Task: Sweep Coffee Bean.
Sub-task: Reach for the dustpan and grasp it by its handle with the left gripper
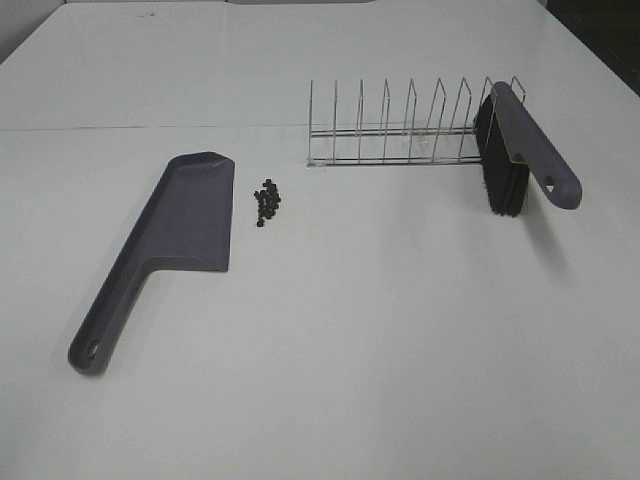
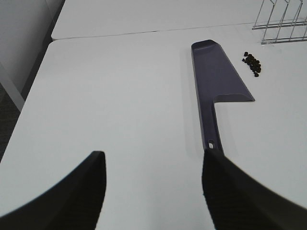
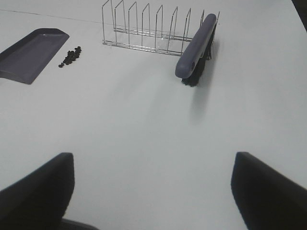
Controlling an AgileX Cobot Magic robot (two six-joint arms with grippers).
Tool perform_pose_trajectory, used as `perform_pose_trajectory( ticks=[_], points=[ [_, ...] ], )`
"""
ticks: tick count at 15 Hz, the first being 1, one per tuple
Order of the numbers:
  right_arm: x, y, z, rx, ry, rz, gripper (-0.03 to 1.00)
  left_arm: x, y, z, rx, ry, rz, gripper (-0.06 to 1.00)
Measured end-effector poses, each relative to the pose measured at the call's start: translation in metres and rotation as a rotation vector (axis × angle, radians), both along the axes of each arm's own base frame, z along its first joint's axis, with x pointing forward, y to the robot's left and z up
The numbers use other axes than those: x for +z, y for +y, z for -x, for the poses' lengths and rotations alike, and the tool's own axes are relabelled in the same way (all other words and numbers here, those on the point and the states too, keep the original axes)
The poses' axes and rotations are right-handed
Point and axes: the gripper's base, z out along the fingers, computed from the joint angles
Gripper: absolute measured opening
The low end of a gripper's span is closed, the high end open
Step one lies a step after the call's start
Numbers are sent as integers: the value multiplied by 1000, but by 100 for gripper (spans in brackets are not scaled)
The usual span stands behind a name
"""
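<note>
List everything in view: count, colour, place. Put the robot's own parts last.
dustpan: one, grey-purple, lying flat on the left of the table, handle towards the near edge
coffee beans: about a dozen, too small to count exactly, dark brown-black, clustered just right of the dustpan's pan, apart from it
wire rack: one, silver metal, standing behind and to the right of the beans
brush: one, grey-purple handle with black bristles, leaning in the rack's right end
table: one, white, under everything
left gripper: one, dark fingers, open, holding nothing, above the table short of the dustpan handle
right gripper: one, dark fingers, open, holding nothing, above bare table short of the brush
</note>
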Motion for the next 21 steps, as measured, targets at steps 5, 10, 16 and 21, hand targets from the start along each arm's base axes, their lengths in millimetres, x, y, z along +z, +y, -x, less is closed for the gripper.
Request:
perform_pose_trajectory(
  ticks=[5,10,16,21],
  points=[
    [0,0,0,0,0,0,81,0,0,0,0,0,0,55],
    [0,0,0,0,0,0,81,12,-1,-20,2,28,3,55],
    [0,0,0,0,0,0,81,7,-11,-107,-11,289,122,55],
    [0,0,0,0,0,0,81,-10,-16,-179,7,566,141,55]
  ],
)
